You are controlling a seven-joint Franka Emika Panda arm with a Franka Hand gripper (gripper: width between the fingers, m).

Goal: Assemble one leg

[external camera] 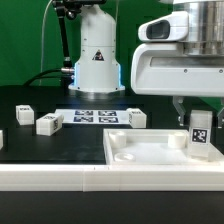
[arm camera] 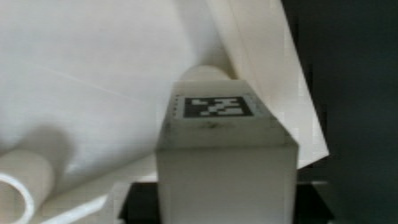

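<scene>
Jaws are clamped on the leg, one on each side of its upper body, as the wrist view shows with dark pads flanking the block and its tag facing the camera. The leg is held upright at the corner of the white panel on the exterior view's right, just at or above the panel's surface; whether its end already sits in a socket I cannot tell, because the block itself hides that spot in both views. My judgement is that the step in hand is fitting this leg to the panel's corner. The next move likely calls for lining the leg's end squarely over the corner socket, pressing down and turning it home, without letting it tilt. In the wrist view the panel lies close behind the leg, with a rounded socket near the picture's edge. Farther out on the dark worktop lie four more loose legs, all well apart from the held one, with the marker board between them and the arm's white base behind. Nothing stands in the way; the panel's raised edge is the only thing the leg could catch on.
</scene>
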